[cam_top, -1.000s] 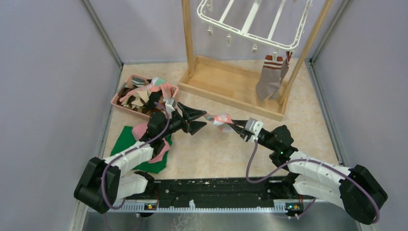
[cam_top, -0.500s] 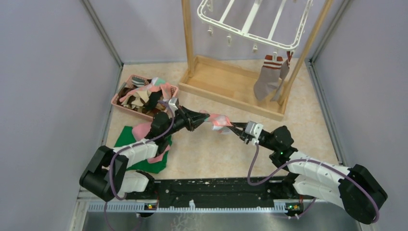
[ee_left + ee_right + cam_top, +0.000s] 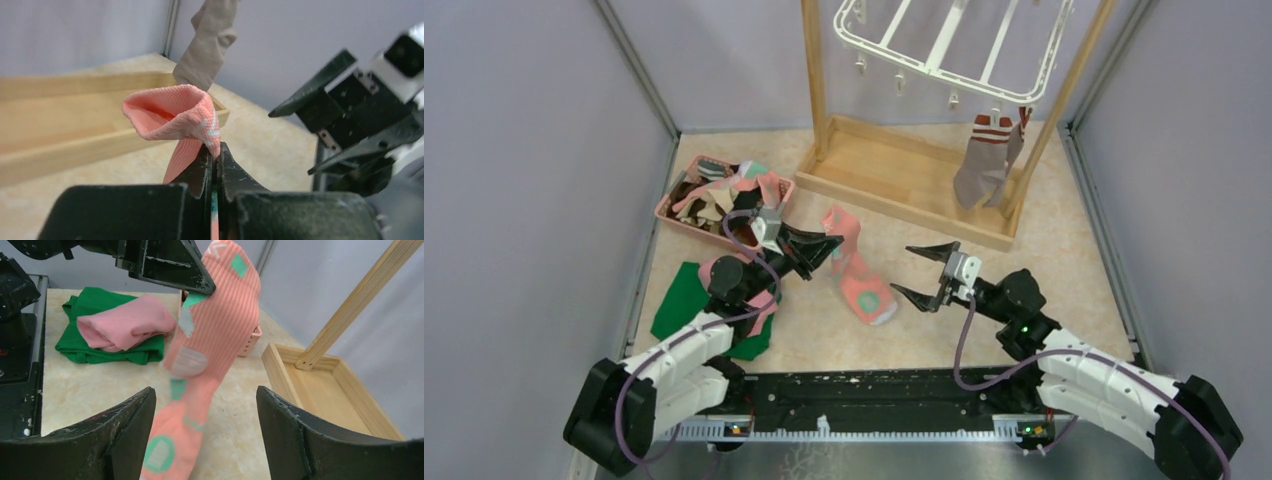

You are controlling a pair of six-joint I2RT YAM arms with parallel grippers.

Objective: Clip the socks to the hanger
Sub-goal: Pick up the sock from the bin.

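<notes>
- The salmon-pink sock (image 3: 856,275) with teal and whitish patches hung by its cuff from the left gripper (image 3: 829,245), out over the table between the two arms.
- In the left wrist view that cuff (image 3: 175,112) looked like a ribbed knit, folded over into a little open loop with a white zigzag on it, right above the pinch point.
- From the right wrist the sock (image 3: 210,325) hung long and ribbed, and the lower part was a bit blurry. Couldn't tell if the toe reached the tabletop.
- The left gripper (image 3: 215,155) was clamped tight on the sock's cuff edge, jaws pressed together.
- The right gripper (image 3: 924,272) had its jaws spread wide with nothing in them, sitting just to the right of the sock and not touching it.
- A grey-brown sock (image 3: 979,165) with a red-and-white striped cuff dangled from a clip at the right end of the white hanger (image 3: 934,72).
- The hanger hung in the wooden frame stand (image 3: 904,185) at the back of the table.
- A pink basket (image 3: 669,205) piled with more socks sat back left.
- A green cloth (image 3: 686,300) with a pink cloth (image 3: 125,325) on top lay near the left arm.
</notes>
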